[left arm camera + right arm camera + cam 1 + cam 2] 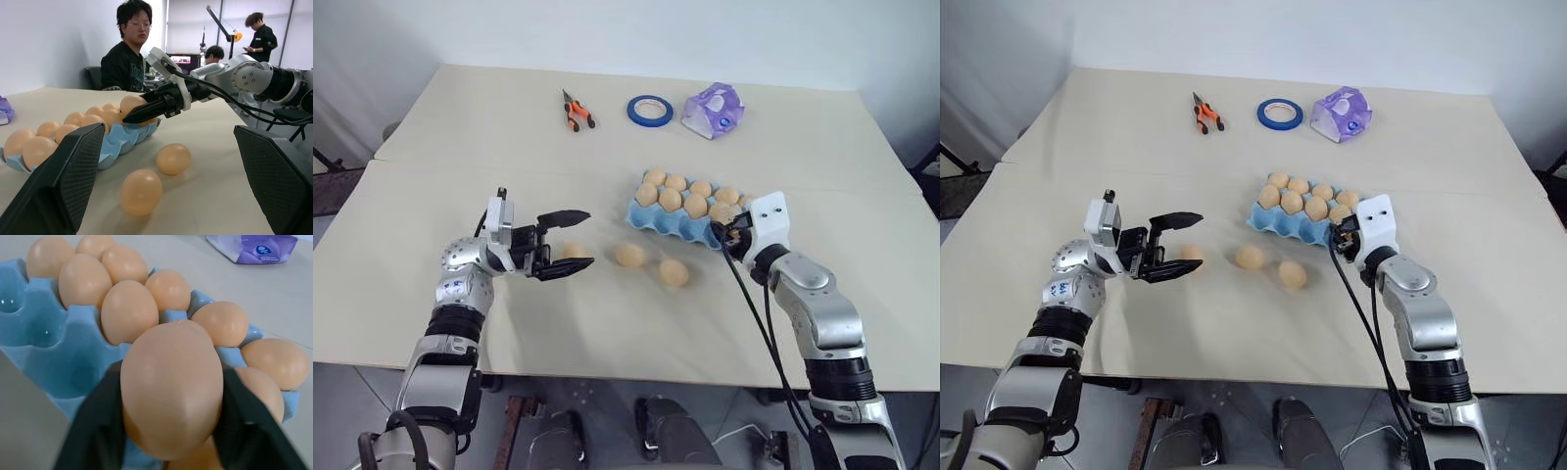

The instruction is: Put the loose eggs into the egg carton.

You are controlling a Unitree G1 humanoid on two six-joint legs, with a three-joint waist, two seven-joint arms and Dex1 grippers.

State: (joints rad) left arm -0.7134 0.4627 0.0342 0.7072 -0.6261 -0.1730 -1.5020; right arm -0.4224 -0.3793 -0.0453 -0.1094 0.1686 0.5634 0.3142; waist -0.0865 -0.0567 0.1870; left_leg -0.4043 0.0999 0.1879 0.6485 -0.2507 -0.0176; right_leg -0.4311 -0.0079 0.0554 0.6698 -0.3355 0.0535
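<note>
The light blue egg carton lies right of the table's middle, with several tan eggs in its cups. My right gripper is at its near right end, shut on one egg held between the black fingers just above the carton. Three loose eggs lie on the table in front of the carton: one, another, and a third right by my left gripper. That gripper hovers open and holds nothing, pointing toward the eggs.
At the table's far side lie orange-handled pliers, a blue tape ring and a purple-and-white packet. A person sits beyond the table's end, with others further back.
</note>
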